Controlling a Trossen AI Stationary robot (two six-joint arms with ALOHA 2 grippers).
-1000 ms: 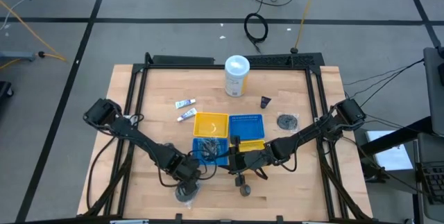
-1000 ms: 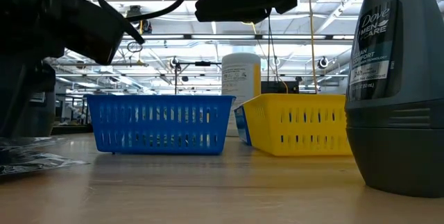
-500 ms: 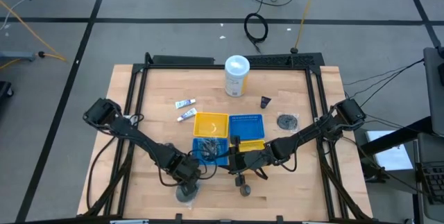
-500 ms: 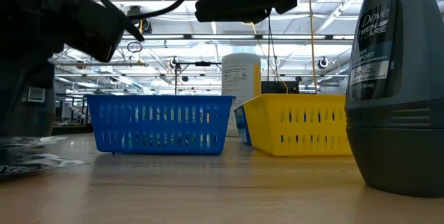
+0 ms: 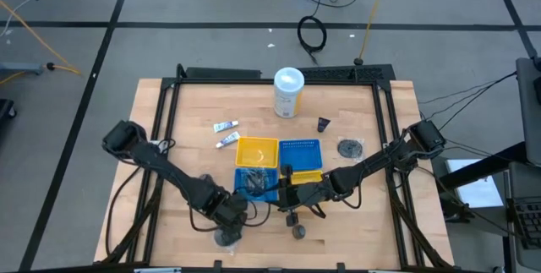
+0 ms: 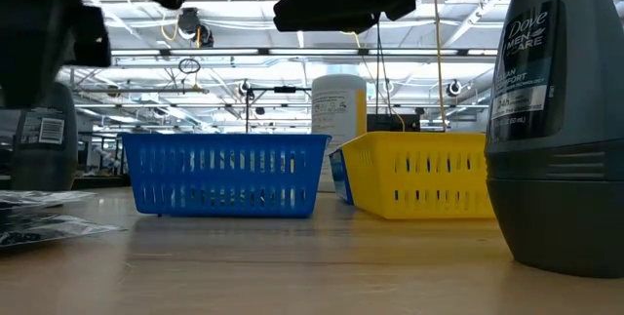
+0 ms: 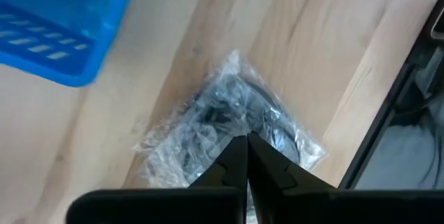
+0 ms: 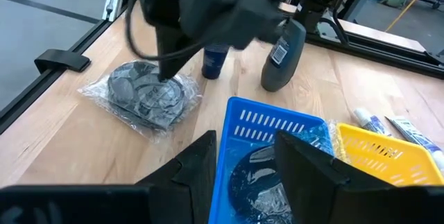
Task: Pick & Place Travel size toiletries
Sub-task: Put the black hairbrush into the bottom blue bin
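A dark grey mesh puff in clear wrap (image 5: 225,237) (image 7: 229,123) (image 8: 149,96) lies flat near the table's near edge. My left gripper (image 5: 232,215) (image 7: 246,141) is shut and points down at it. My right gripper (image 5: 279,191) (image 8: 246,158) hangs open over the near blue tray (image 5: 254,183) (image 8: 277,123), which holds another wrapped puff (image 8: 257,175). Two white tubes (image 5: 225,126) (image 5: 226,140) lie on the wood left of the far trays. A third puff (image 5: 350,148) and a small black piece (image 5: 324,124) lie toward the table's right. My left gripper's shut fingertips (image 8: 165,77) hang several centimetres above the puff's clear wrap (image 7: 239,130). They do not touch it. The puff lies flat on the table.
Yellow trays (image 5: 256,151) (image 5: 306,177) and a blue tray (image 5: 300,150) sit mid-table, with the tall white canister (image 5: 288,92) behind them. Dark deodorant sticks (image 5: 297,231) (image 6: 556,130) (image 8: 284,57) stand near the near edge. Bare wood lies on the table's left side (image 5: 182,150).
My left gripper has risen a little above the wrapped puff; in the low view its dark bulk has moved up and uncovered a deodorant stick behind it. The puff has stayed on the table. My right arm has kept still.
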